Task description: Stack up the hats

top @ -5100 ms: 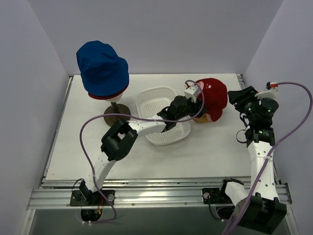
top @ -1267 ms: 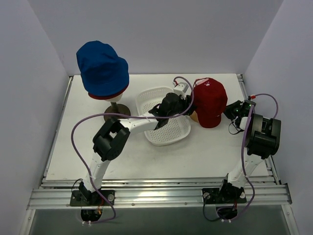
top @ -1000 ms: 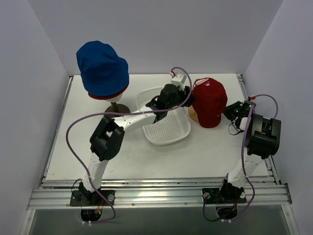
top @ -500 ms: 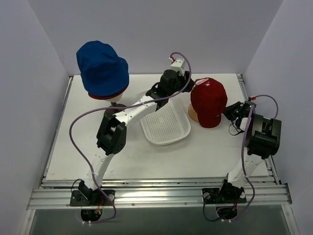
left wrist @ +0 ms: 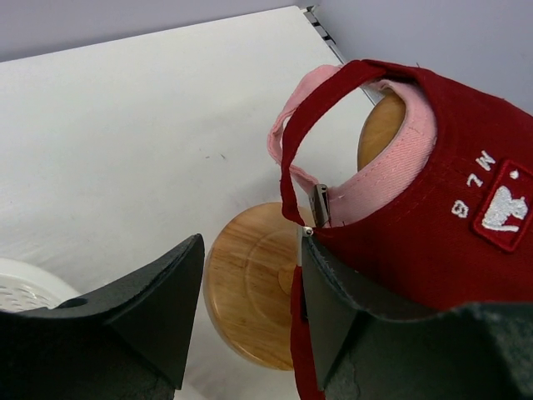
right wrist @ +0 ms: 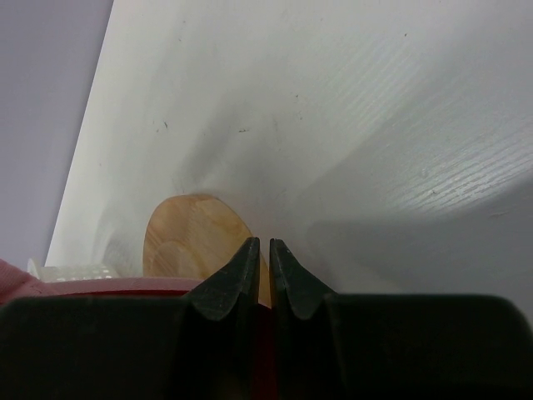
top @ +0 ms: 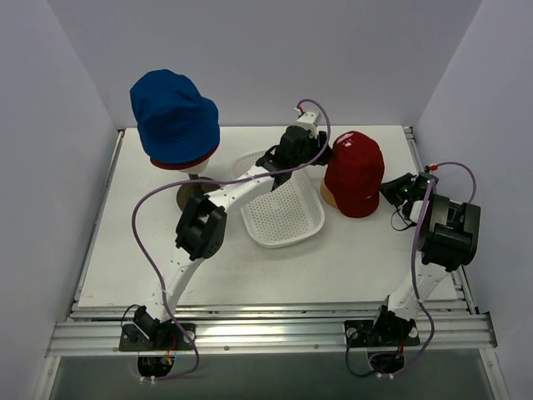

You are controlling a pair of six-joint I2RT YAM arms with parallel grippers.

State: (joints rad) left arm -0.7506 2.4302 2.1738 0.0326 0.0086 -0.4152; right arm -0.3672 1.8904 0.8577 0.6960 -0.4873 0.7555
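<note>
resting beside white basket (top: 287,212), red cap (top: 354,171) with pink lining (left wrist: 391,179)

The left arm (top: 239,188) and the right arm (top: 415,286) were each built of slim white links joined by bulky black joint housings. A purple cable (top: 136,229) was looped loosely along each arm, from a black base (top: 151,332) to the wrist. The fingers (left wrist: 154,312) were shaped as matte black wedges.

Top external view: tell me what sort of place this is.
Probably a robot lab cell: white table boxed in by plain walls, left arm and right arm bolted to a metal rail, blue hat on a stand.
</note>
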